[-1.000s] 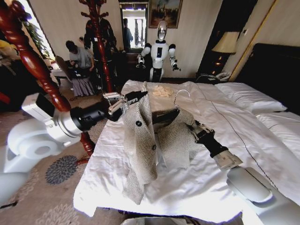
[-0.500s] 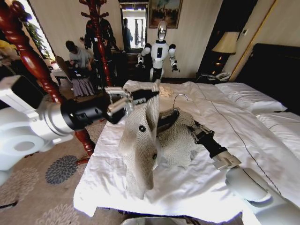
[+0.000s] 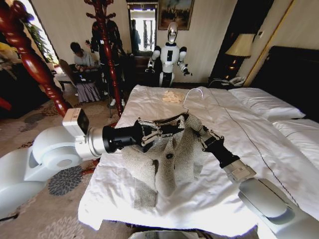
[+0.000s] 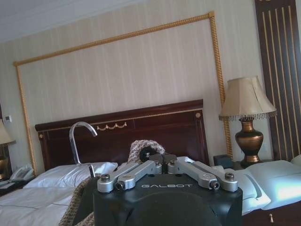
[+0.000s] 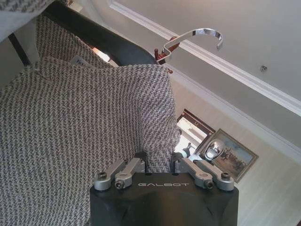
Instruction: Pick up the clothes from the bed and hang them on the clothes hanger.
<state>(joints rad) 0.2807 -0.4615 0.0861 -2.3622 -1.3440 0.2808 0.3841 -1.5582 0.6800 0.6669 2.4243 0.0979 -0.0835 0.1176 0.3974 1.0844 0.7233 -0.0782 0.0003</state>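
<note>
Above the bed (image 3: 259,134), the clothes (image 3: 174,149) hang draped over the clothes hanger (image 3: 185,112). The left gripper (image 3: 167,130) and right gripper (image 3: 202,137) flank the hanger, the left with jaws pinching the knit jacket's front edge, the right its shoulder fabric.

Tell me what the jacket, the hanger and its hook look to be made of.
Jacket: coarse woven or knitted fabric, matte; grey-beige speckled herringbone texture, likely wool-like. Hanger: smooth black body with slight sheen, probably plastic or painted wood. Hook: polished silver metal; bright mirror reflections along its curve.
</note>
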